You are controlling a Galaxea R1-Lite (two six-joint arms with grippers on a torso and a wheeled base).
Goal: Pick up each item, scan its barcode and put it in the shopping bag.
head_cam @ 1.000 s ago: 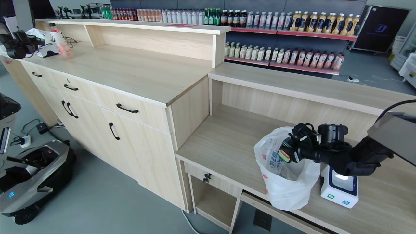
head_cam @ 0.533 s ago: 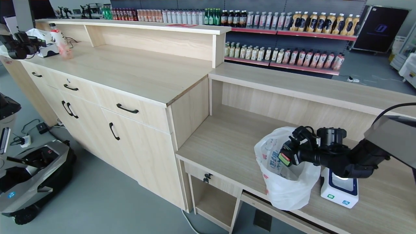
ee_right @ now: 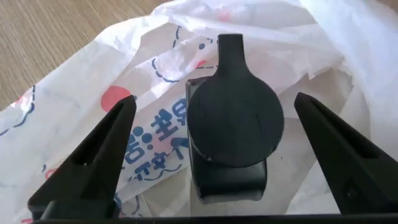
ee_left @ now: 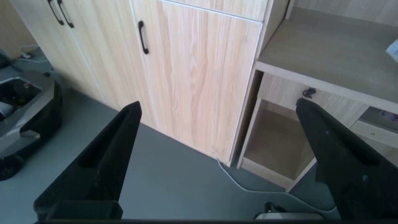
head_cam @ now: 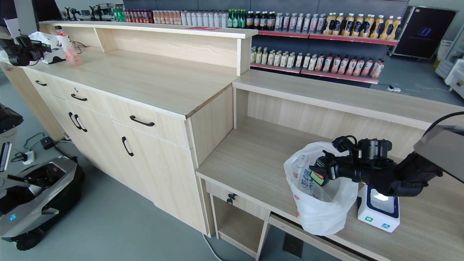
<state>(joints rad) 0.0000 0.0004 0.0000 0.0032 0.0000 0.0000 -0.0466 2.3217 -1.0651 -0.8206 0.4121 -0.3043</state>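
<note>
A white plastic shopping bag (head_cam: 320, 208) with red and blue print stands on the low counter (head_cam: 253, 159), its mouth open. My right gripper (head_cam: 316, 173) hangs over the bag's mouth. In the right wrist view its fingers (ee_right: 93, 162) are spread wide, so the right gripper (ee_right: 214, 102) is open. Between them a black item (ee_right: 233, 124) with a round top sits inside the bag (ee_right: 155, 68), touching neither finger. The white barcode scanner (head_cam: 378, 212) stands beside the bag, under my right arm. My left gripper (ee_left: 219, 107) is open and empty above the grey floor by the cabinet.
A tall wooden cabinet (head_cam: 145, 94) with drawers and doors rises to the left of the low counter. A drawer with a lock (head_cam: 232, 198) sits under the counter's front edge. Shelves of bottles (head_cam: 311, 40) line the back wall. Another machine (head_cam: 32, 195) stands on the floor at left.
My right gripper has shifted slightly over the bag's mouth. The bag and scanner have stayed where they were.
</note>
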